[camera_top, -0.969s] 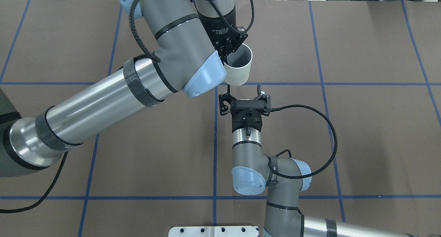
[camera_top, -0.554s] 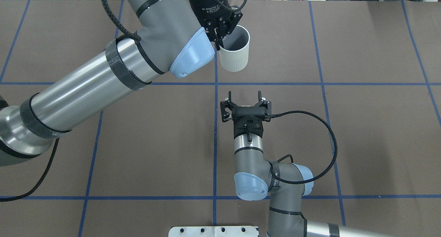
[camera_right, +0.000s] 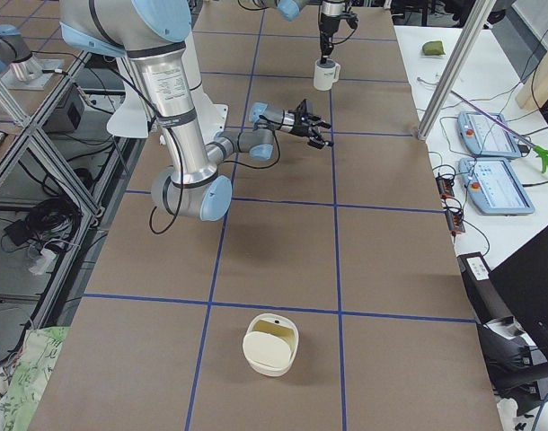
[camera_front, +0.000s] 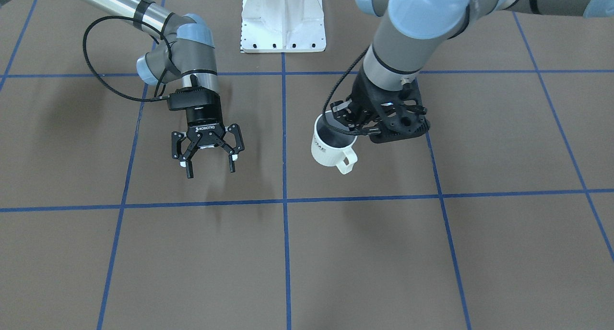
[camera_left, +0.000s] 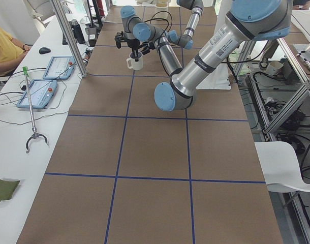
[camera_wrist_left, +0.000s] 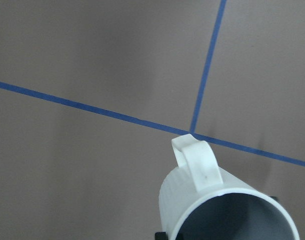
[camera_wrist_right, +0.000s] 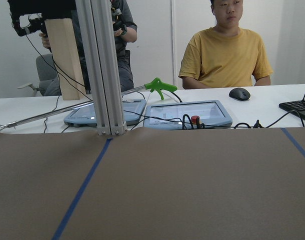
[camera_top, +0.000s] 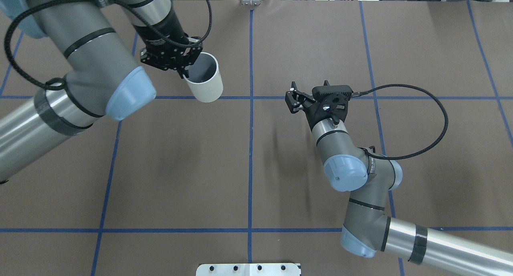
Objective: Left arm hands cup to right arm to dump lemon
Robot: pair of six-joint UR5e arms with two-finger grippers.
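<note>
My left gripper (camera_top: 185,72) is shut on the rim of the cream-white cup (camera_top: 205,83) and holds it slightly tilted, left of the centre blue line. In the front-facing view the cup (camera_front: 328,150) shows its lettering and loop handle, under the latticed left gripper (camera_front: 343,126). The left wrist view shows the cup (camera_wrist_left: 212,200) with its grey inside. The lemon is not visible in any view. My right gripper (camera_top: 294,97) is open and empty, right of the centre line and apart from the cup. It also shows in the front-facing view (camera_front: 210,171).
A white mounting plate (camera_front: 283,23) sits at the robot's edge of the table. A cream container (camera_right: 271,344) stands on the brown mat at the table's right end. An aluminium post (camera_wrist_right: 100,65), tablets (camera_wrist_right: 187,112) and a seated person (camera_wrist_right: 227,45) are beyond the far edge.
My left arm has swung the cup leftward across the centre blue line. My right gripper has moved right and farther out, has turned toward the left, and stays open.
</note>
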